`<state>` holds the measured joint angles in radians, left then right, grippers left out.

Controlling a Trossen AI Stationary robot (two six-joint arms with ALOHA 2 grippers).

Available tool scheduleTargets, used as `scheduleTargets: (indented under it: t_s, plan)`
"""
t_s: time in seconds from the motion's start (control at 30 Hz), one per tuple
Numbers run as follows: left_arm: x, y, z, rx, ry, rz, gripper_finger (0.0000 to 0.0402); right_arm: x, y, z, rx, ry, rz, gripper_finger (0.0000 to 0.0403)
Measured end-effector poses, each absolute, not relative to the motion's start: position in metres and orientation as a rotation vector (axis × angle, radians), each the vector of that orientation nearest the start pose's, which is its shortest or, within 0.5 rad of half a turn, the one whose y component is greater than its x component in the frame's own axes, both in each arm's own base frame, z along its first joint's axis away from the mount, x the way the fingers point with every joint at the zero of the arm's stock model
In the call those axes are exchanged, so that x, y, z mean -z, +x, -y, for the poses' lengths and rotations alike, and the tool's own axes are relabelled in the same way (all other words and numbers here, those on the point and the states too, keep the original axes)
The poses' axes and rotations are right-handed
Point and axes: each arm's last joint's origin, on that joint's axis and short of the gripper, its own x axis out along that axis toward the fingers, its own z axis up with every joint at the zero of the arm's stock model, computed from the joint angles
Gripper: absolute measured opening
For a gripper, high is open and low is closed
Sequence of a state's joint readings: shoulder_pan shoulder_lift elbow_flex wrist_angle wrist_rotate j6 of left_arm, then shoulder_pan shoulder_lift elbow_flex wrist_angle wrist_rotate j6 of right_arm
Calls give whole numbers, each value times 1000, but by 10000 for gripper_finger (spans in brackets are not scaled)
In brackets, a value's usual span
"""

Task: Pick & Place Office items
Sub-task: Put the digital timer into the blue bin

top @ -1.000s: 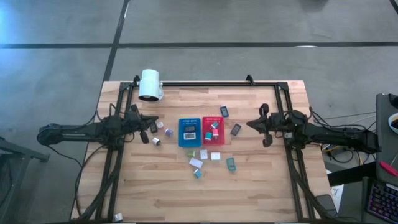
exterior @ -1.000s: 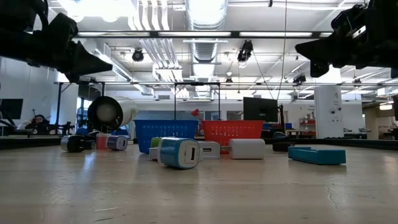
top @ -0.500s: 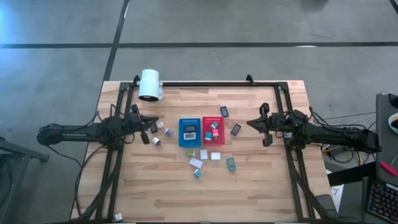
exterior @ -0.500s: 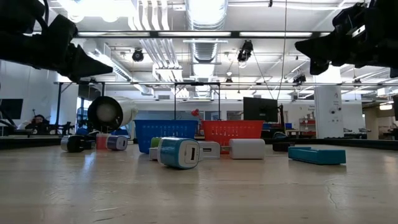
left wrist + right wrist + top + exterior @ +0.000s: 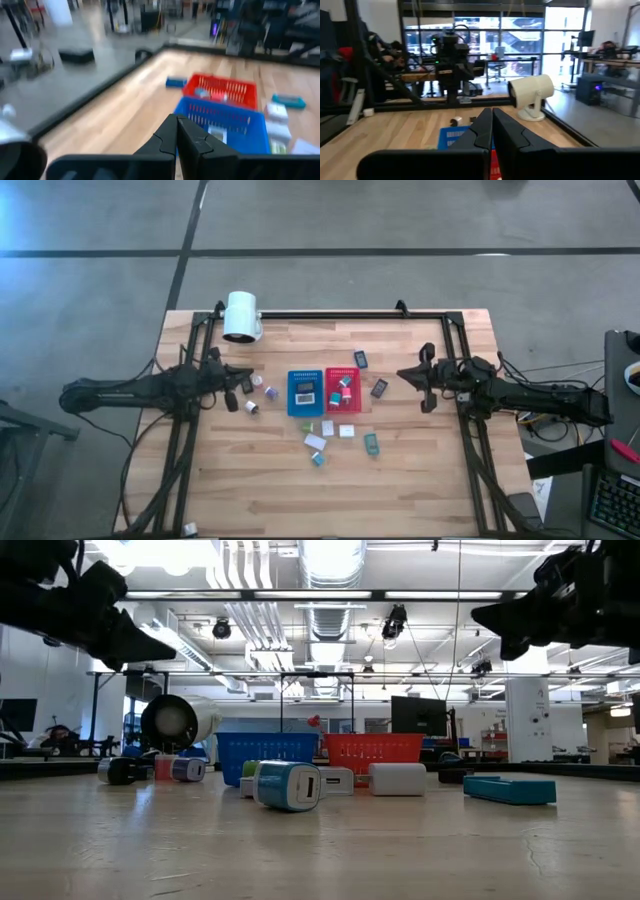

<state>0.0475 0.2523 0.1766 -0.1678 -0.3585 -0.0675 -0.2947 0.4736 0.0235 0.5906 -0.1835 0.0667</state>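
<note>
Both my arms hang above the pale wooden tabletop [image 5: 400, 480] with nothing in them: my left gripper [image 5: 231, 382] has its dark fingers pressed together just beside the small blocks on its side of the table, and my right gripper [image 5: 420, 385] is pressed together the same way, near the dark block [image 5: 379, 388] that lies beside the red perforated plastic tray [image 5: 342, 412]. The office items are scattered around the two trays: a few small pieces by my left gripper, white blocks [image 5: 327, 428] and a teal block [image 5: 371, 443] on the bare wood on the side of the trays away from the white cylinder, and a rounded white-and-teal piece [image 5: 287, 785] nearest the low camera. The blue perforated plastic tray [image 5: 290, 392] and the red one touch along one side, and each holds an item or two already. The big white cylinder [image 5: 241, 316] lies near a table corner, well apart from my work. I judge the step in hand to be choosing and approaching the next piece. To do it well I would spread the fingers before descending, come straight down over one block that stands clear of its neighbours, line the fingers across its narrow sides, and close only once they straddle it, so nearby pieces are not nudged.
</note>
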Motion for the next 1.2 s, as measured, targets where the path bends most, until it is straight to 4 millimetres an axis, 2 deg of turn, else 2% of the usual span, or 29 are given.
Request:
scheduleTargets:
  t_s: [0.13,0.33,0.57,0.67,0.77,0.93,1.0,1.1,1.2]
  plan:
    - [-197,97,-15,-430,-76,-342,4,-185,123,32,112,16,138,8]
    - [-218,93,-17,-514,-113,-275,6,-186,123,32,114,-13,151,8]
    - [-211,94,-17,-527,-147,-313,3,-186,123,32,115,-36,151,8]
    - [-204,95,-19,-615,-166,-363,2,-185,123,32,108,-31,144,8]
    - [-198,99,-21,-702,-143,-417,2,-184,124,31,85,-37,127,8]
    - [-190,112,-21,-663,-136,-542,2,-186,124,31,86,-63,139,8]
    - [-189,118,-21,-682,-189,-568,2,-186,124,31,85,-56,142,8]
    - [-197,127,-21,-713,-256,-593,8,-186,124,31,84,-41,139,8]
    - [-210,135,-21,-704,-269,-696,21,-186,124,31,83,-38,137,8]
